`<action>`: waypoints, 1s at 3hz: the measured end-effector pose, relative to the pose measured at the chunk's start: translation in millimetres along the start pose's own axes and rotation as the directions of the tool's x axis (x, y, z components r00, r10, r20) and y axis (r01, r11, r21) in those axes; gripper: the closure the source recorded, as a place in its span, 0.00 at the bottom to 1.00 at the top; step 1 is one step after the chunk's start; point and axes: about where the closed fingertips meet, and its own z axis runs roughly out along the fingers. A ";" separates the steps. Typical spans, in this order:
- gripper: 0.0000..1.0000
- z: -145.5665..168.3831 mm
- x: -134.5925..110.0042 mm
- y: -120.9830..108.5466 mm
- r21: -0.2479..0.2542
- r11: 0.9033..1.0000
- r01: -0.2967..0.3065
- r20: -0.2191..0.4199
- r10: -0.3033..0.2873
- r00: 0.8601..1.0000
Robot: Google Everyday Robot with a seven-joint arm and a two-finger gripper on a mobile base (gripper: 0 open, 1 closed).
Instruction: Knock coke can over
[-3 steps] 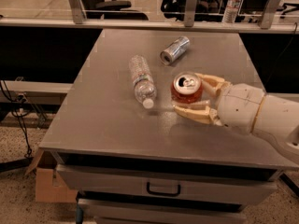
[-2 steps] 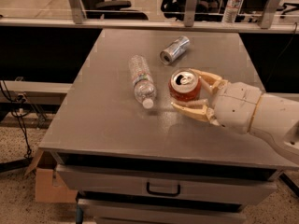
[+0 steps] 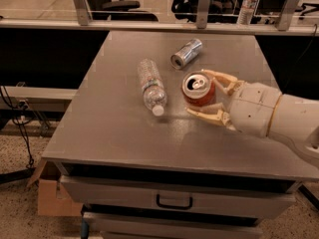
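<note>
The red coke can (image 3: 198, 89) with its silver top is above the grey table (image 3: 109, 128), right of centre. It leans so that its top faces up and to the left. My gripper (image 3: 198, 92) reaches in from the right, with its two tan fingers (image 3: 222, 79) closed, one behind the can and one in front. The can sits between the fingertips.
A clear plastic water bottle (image 3: 151, 86) lies on its side just left of the can. A plain silver can (image 3: 186, 53) lies on its side behind it. A drawer unit sits under the table, and a cardboard box (image 3: 52, 195) is on the floor at the left.
The gripper and the coke can have shifted slightly up, and the can leans more. The bottle and the silver can have not moved.
</note>
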 end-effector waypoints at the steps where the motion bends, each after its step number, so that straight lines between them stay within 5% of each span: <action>1: 1.00 -4.2 -1.8 -35.2 -0.026 0.960 0.280 -0.099 -0.282 0.954; 2: 1.00 -7.2 -1.9 -52.9 -0.050 0.920 0.389 -0.141 -0.392 0.909; 3: 1.00 -9.1 -2.2 -63.3 -0.065 0.892 0.447 -0.163 -0.452 0.877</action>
